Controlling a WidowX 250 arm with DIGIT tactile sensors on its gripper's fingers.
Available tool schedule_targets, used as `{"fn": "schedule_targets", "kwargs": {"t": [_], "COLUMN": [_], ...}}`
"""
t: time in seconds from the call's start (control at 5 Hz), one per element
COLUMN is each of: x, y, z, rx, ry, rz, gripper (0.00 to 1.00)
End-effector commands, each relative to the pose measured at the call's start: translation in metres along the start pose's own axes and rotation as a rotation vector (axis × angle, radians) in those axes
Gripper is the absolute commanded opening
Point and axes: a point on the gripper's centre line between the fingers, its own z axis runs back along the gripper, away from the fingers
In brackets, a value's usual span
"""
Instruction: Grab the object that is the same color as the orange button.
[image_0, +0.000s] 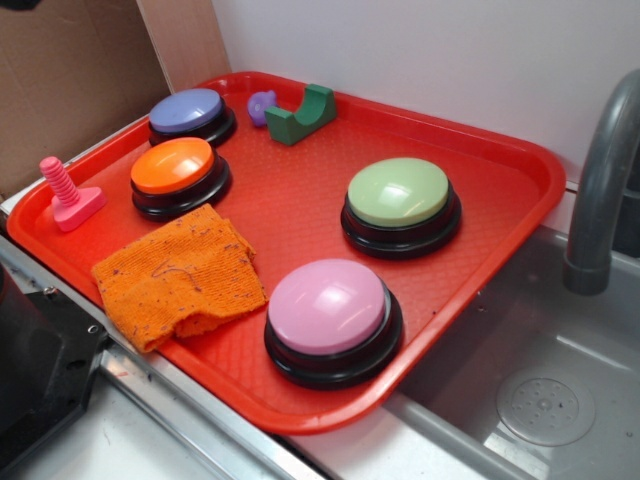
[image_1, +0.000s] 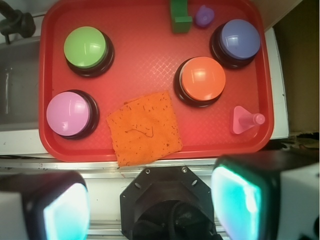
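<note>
Orange woven cloth (image_0: 180, 277) lies flat at the near left edge of the red tray (image_0: 500, 215), just beside the orange button (image_0: 177, 174) and the pink button (image_0: 330, 318), touching neither in the wrist view. 4 buttons sit on the tray, with a green button (image_0: 400, 203) farther right. The gripper (image_1: 150, 207) hangs above the tray's near rim, its fingers (image_1: 237, 200) spread wide and holding nothing.

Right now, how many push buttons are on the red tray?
4: the orange button beside the cloth, the purple button past it, the green button, and the pink button. None seem hidden.
</note>
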Motion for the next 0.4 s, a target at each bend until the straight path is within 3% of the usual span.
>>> {"fn": "schedule_targets", "kwargs": {"t": [0.0,0.2], "x": [0.000,0.002], "y": [0.000,0.016], "z": [0.000,-0.020], "rx": [0.000,-0.073], "ry": [0.000,-0.034], "rz": [0.000,0.061], "gripper": [1.00,1.00]}}
